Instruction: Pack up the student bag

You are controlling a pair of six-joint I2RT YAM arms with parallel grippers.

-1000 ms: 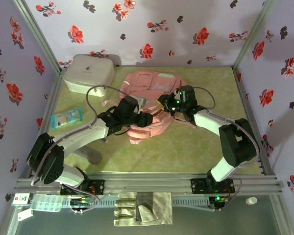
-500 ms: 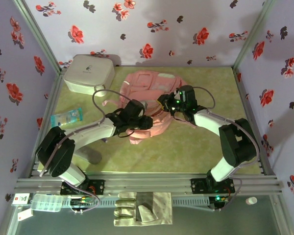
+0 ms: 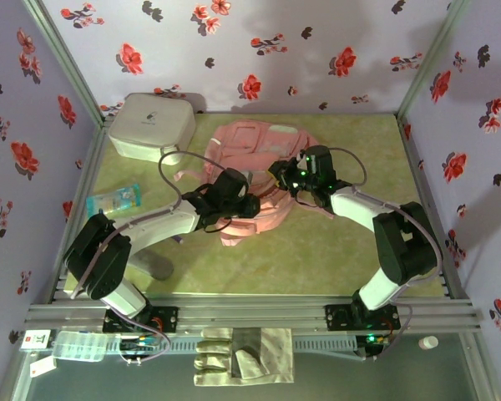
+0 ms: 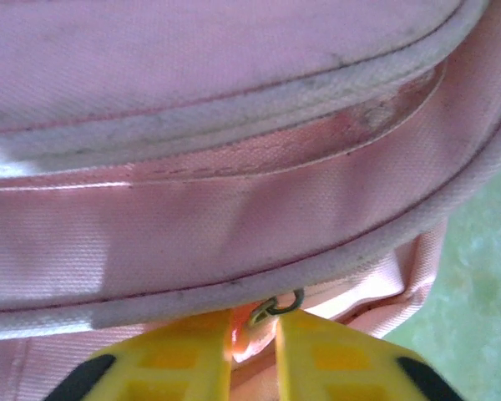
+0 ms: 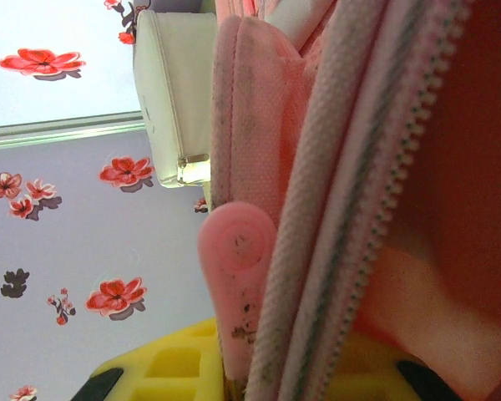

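Observation:
The pink student bag lies flat in the middle of the table. My left gripper is at its near edge. In the left wrist view its yellow fingers are closing on a zip pull, a small metal ring with an orange-pink tab, just under the bag's piped seam. My right gripper is at the bag's right side, shut on the bag's zip edge. A pink rubber pull tab stands beside that edge between the yellow fingers.
A white-grey zip case sits at the back left, near the bag's corner. A blue packet lies at the left. In front of the rail are a pale glove and a clear box. Flowered walls enclose three sides.
My left arm has come down at the bag's near edge and its jaws are closing on the zip pull. The right arm has stayed in place, holding the zip edge.

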